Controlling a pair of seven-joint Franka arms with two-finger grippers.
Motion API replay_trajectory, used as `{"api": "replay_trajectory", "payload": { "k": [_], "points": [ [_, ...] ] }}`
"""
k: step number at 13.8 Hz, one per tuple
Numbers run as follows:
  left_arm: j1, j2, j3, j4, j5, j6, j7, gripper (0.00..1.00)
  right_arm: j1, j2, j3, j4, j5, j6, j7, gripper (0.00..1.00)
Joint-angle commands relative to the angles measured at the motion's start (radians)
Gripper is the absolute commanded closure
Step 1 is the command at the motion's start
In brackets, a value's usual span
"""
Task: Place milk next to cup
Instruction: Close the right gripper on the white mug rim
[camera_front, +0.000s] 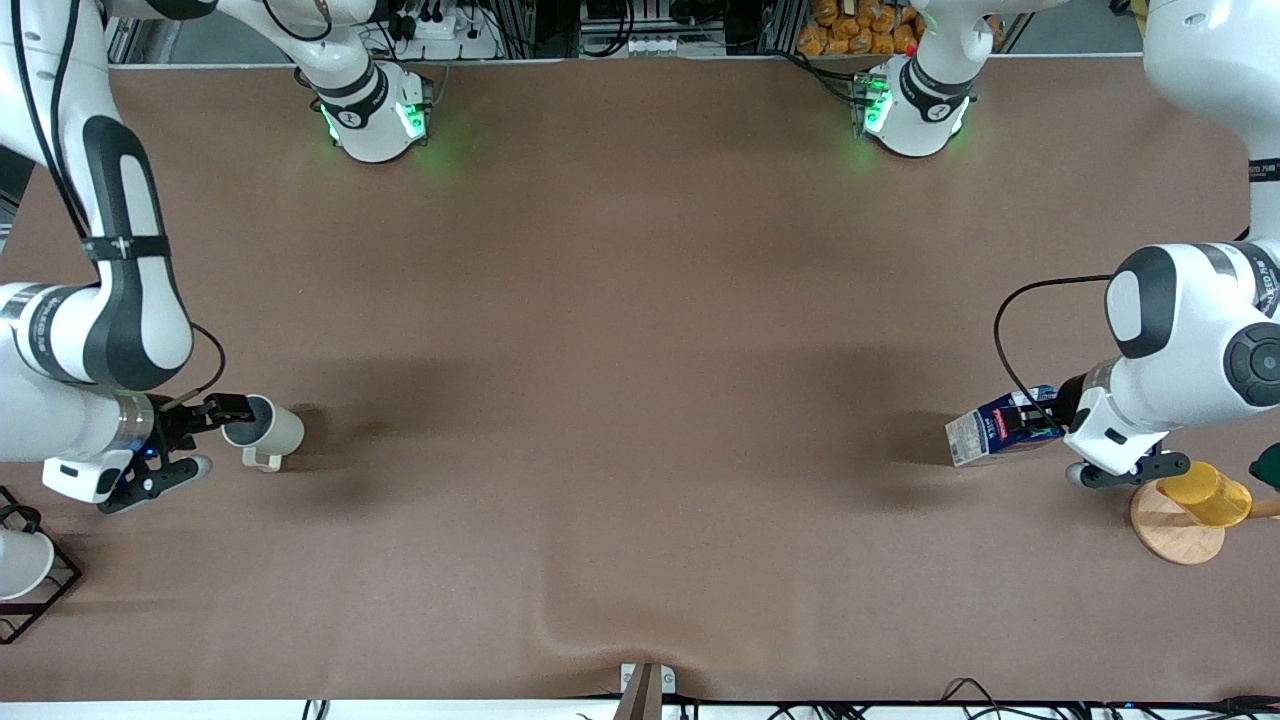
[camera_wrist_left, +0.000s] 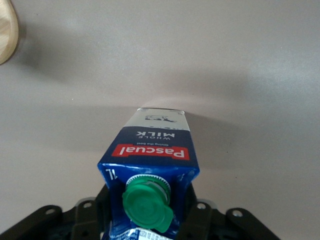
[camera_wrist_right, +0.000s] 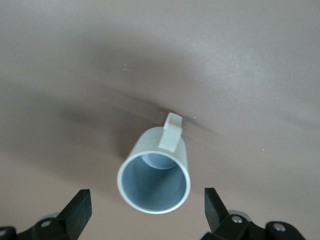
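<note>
At the right arm's end of the brown cloth-covered table (camera_front: 640, 400) the cream-white cylindrical mug with a grey interior and one loop handle (camera_front: 264, 431) stands upright, mouth toward the right gripper (camera_front: 200, 437) — the right wrist view looks straight into the mug (camera_wrist_right: 154, 176) and shows nothing inside it. The right gripper's (camera_wrist_right: 147, 210) black fingers (camera_wrist_right: 77, 210) are spread wide, one on each side of the rim with a gap on both sides, so they grip nothing. At the left arm's end, well apart from the mug, the small dark blue gable-top milk carton with a green round cap and a red label band (camera_front: 1000, 426) stands upright, its white-grey base down on the table. The left gripper (camera_front: 1040, 418) is clamped on the carton's gabled top; in the left wrist view the carton (camera_wrist_left: 150, 165) sits pinched between the black fingers — its cap is screwed on. Just beside that gripper, nearer the front camera, a yellow cup (camera_front: 1205, 492) hangs on a wooden mug stand with a round base.
</note>
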Motion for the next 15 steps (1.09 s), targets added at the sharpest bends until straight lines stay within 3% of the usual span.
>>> {"api": "replay_trajectory", "payload": {
  "k": [1, 3, 7, 14, 15],
  "points": [
    [0.001, -0.005, -0.005, -0.005, 0.022, -0.003, 0.012, 0.54, -0.040, 0.021, 0.013, 0.020, -0.018, -0.011, -0.035, 0.00],
    [-0.003, -0.006, -0.005, -0.005, 0.022, -0.006, 0.012, 0.59, -0.075, 0.062, 0.013, 0.023, -0.018, -0.005, -0.064, 0.00],
    [-0.006, -0.021, -0.009, 0.006, 0.022, -0.009, 0.008, 0.60, -0.076, 0.099, 0.014, 0.020, -0.016, 0.073, -0.067, 0.00],
    [-0.006, -0.051, -0.011, 0.010, 0.022, -0.010, 0.007, 0.63, -0.060, 0.127, 0.014, 0.012, -0.018, 0.079, -0.067, 0.00],
    [-0.005, -0.051, -0.011, 0.010, 0.021, -0.010, 0.008, 0.63, -0.065, 0.127, 0.014, 0.012, -0.016, 0.084, -0.069, 0.05]
  ]
}}
